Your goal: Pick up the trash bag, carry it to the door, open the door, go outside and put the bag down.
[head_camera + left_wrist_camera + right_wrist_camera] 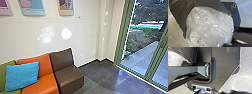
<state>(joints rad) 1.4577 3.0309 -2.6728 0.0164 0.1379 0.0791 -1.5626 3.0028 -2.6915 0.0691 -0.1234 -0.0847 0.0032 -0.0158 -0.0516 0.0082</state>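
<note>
An open dark trash bag (pixel 179 13) with crumpled clear plastic (pixel 210 25) inside shows large in the left wrist view. In the right wrist view, part of the same dark bag (pixel 186 54) and its clear plastic (pixel 174 58) appear beside the robot's own parts. How the bag is held cannot be told. The glass door (pixel 160 55) with green frames stands at the right of the head view. I cannot make out the state of either gripper.
A row of seats lines the wall: a green one, an orange one (pixel 45 86) and a brown one (pixel 68 76), with a blue cushion (pixel 22 75). Dark floor (pixel 102 75) lies between the brown seat and the glass. Paving (pixel 145 56) and plants are outside.
</note>
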